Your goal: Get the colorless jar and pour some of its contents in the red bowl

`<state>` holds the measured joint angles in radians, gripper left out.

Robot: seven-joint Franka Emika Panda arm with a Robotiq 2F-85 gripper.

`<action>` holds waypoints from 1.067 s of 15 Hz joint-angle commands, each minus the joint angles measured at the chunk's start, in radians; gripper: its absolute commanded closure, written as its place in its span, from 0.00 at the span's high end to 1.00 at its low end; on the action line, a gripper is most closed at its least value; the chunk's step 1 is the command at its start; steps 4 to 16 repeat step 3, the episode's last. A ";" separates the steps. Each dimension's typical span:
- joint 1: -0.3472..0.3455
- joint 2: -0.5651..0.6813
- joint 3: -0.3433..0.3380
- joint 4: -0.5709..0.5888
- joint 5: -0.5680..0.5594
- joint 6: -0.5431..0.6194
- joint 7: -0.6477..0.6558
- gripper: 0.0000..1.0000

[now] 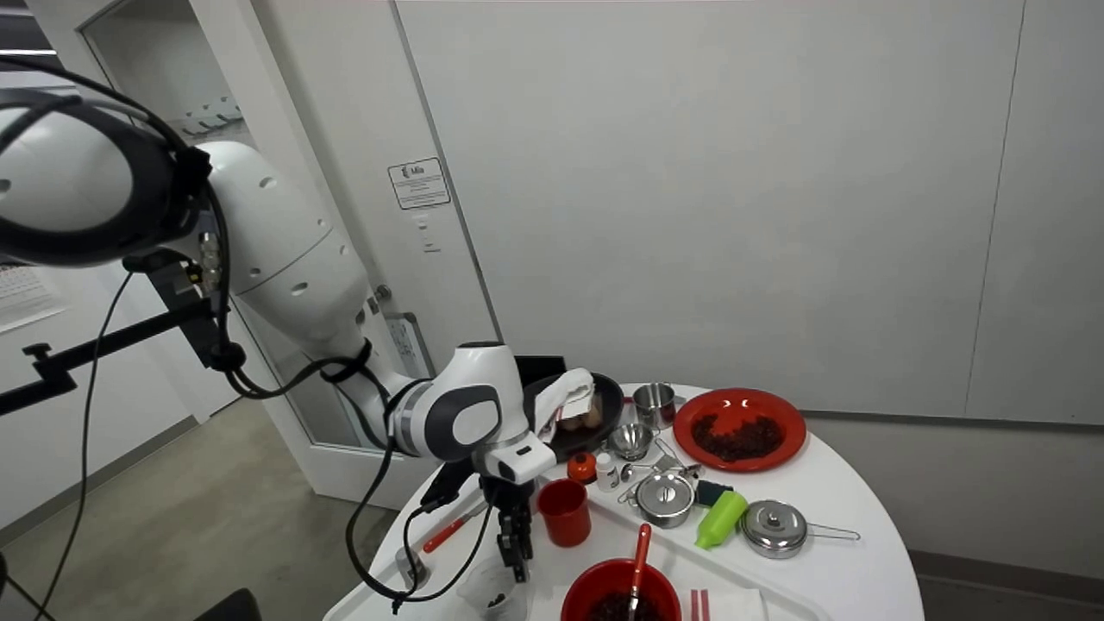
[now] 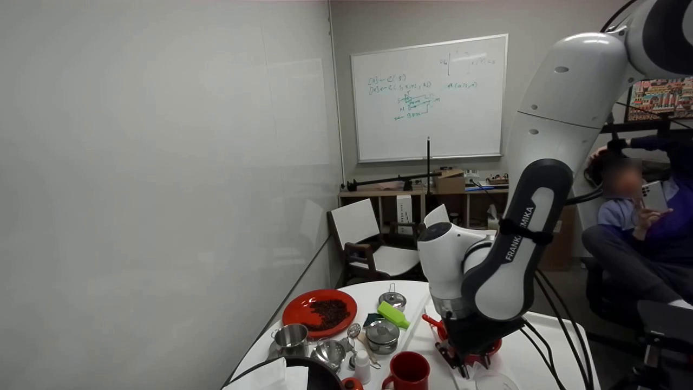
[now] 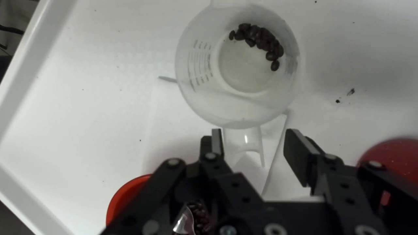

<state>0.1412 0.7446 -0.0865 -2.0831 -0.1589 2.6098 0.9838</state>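
Note:
The colorless jar (image 3: pixel 196 94) is a see-through measuring jug with faint marks, standing upright on the tray, with a small heap of dark beans inside. It shows partly in both exterior views, low in the frame (image 1: pixel 496 591) (image 2: pixel 494 382). My gripper (image 3: pixel 254 142) is open. Its fingers stand on either side of the jar's clear handle, which lies closer to the left finger in the wrist view. I cannot tell if they touch. The gripper points down beside the jar in an exterior view (image 1: pixel 517 565). The red bowl (image 1: pixel 595 580) holds dark beans and a red-handled spoon (image 1: pixel 641 552).
A red cup (image 1: pixel 565 515) stands close to the gripper. A white tray (image 3: pixel 16 192) with a raised rim lies under the jar and bowl. Steel pots (image 1: pixel 666 498), a black pan (image 1: pixel 608 401), a green bottle-shaped item (image 1: pixel 721 519) and a red plate (image 1: pixel 789 431) with beans stand beyond.

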 commanded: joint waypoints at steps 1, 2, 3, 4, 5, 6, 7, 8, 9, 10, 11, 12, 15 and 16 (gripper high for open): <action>0.031 0.003 -0.027 0.002 0.041 0.001 -0.028 0.54; 0.031 0.003 -0.028 0.003 0.041 0.001 -0.028 0.54; 0.031 0.003 -0.028 0.003 0.041 0.001 -0.028 0.54; 0.031 0.003 -0.028 0.003 0.041 0.001 -0.028 0.54; 0.031 0.003 -0.028 0.003 0.041 0.001 -0.028 0.54; 0.031 0.003 -0.028 0.003 0.041 0.001 -0.028 0.54; 0.031 0.003 -0.028 0.003 0.041 0.001 -0.028 0.54; 0.031 0.003 -0.028 0.003 0.041 0.001 -0.028 0.54; 0.031 0.003 -0.028 0.003 0.041 0.001 -0.028 0.54; 0.031 0.003 -0.028 0.003 0.041 0.001 -0.028 0.54; 0.031 0.003 -0.028 0.003 0.041 0.001 -0.028 0.54; 0.031 0.003 -0.028 0.003 0.041 0.001 -0.028 0.54; 0.031 0.003 -0.028 0.003 0.041 0.001 -0.028 0.54; 0.031 0.003 -0.028 0.003 0.041 0.001 -0.028 0.54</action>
